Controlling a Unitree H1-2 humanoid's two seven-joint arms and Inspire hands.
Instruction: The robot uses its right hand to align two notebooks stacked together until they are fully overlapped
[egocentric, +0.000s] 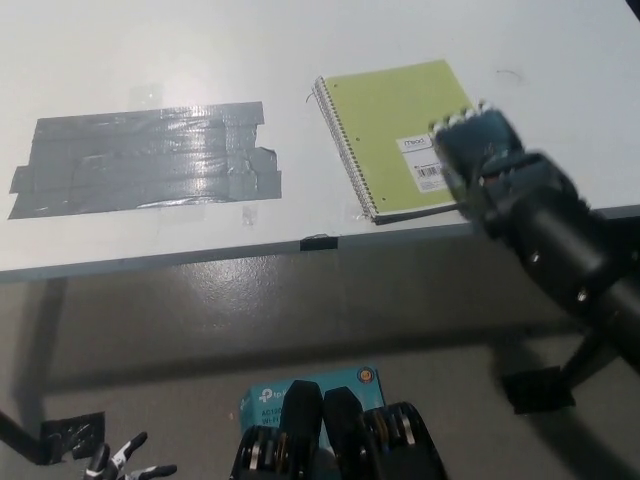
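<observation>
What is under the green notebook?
Under the lime-green spiral notebook only the white table shows around it. A second notebook may lie beneath, but the green cover hides it. The blurred black right hand covers its right edge.

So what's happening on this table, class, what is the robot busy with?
The robot's black right hand is over the lower right part of a lime-green spiral-bound notebook lying near the front edge of the white table. The hand is motion-blurred, so its fingers cannot be made out. Only the green cover shows, so any notebook beneath looks fully covered. The black-and-white left hand rests low at the picture's bottom left. A patch of grey tape strips is stuck to the table.
</observation>
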